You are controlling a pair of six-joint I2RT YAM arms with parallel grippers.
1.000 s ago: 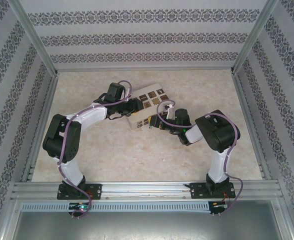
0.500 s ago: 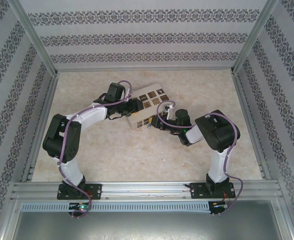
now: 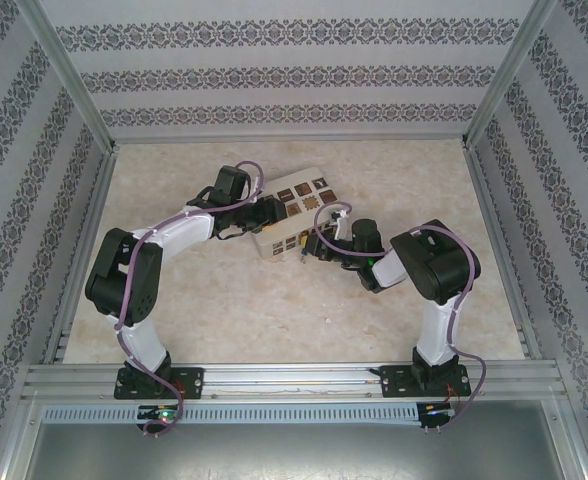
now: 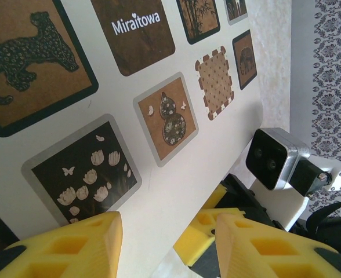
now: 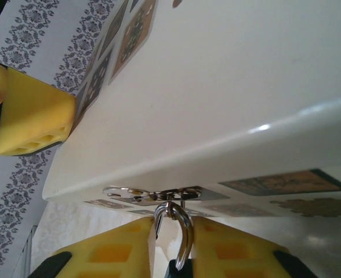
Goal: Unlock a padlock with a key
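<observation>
Mid-table [image 3: 224, 320], toward its far edge, top view: white box [image 3: 294, 205], with left gripper [image 3: 262, 222] at its left end, prob. steadying it, and right gripper [image 3: 312, 250] at its near-right side. Left wrist: yellow fingers [image 4: 72, 246] apart over box lid; can't tell if clamped. Right wrist: padlock [image 5: 187, 237] hangs from box hasp [image 5: 153, 194], its shackle btwn the right fingers [image 5: 101, 255], nearly touching them. Grip unclear, likely pinning lock for keying.

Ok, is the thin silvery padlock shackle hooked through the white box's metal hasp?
Hooked in: the silvery shackle loops through a ring on the metal hasp.
</observation>
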